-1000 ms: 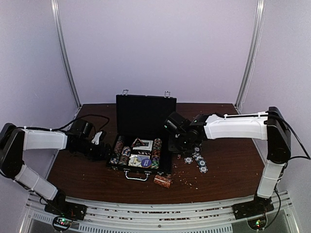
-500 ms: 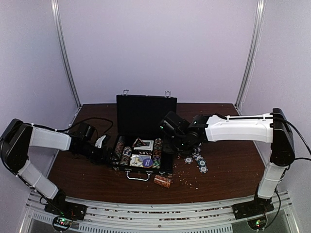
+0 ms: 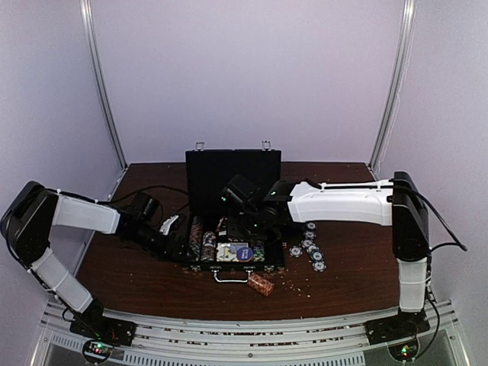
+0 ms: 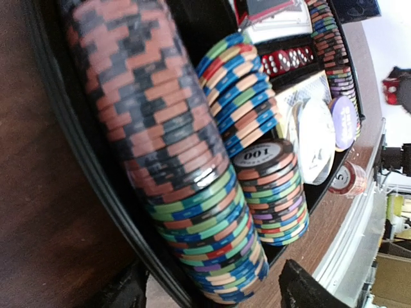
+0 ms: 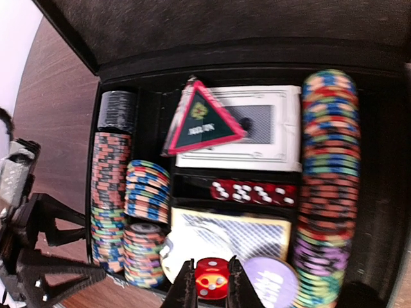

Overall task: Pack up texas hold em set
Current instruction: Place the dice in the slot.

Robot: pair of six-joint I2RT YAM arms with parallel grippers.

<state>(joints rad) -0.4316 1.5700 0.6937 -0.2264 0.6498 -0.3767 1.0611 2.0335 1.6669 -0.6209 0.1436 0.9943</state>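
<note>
Right end effector (image 3: 242, 223) hovers over the briefcase (image 3: 233, 174) on the tabletop (image 3: 351, 267) in the overhead view, loose chips (image 3: 311, 255) beside the case. From the left wrist, the left end effector (image 4: 215, 290) stands spread beside the chip stacks (image 4: 160, 128). From the right wrist, jaws pinch a red die (image 5: 212, 281) above the card deck (image 5: 247, 234); best lower it onto the dice row (image 5: 253, 191) before letting go.

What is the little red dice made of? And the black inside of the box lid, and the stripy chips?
The red die looks like hard, shiny plastic, maybe see-through: it glows bright, with white dots. The lid lining is probably soft felt: dull and speckly, no shine. The stripy chips are likely plastic or a clay mix: smooth, slightly glossy edges.
</note>
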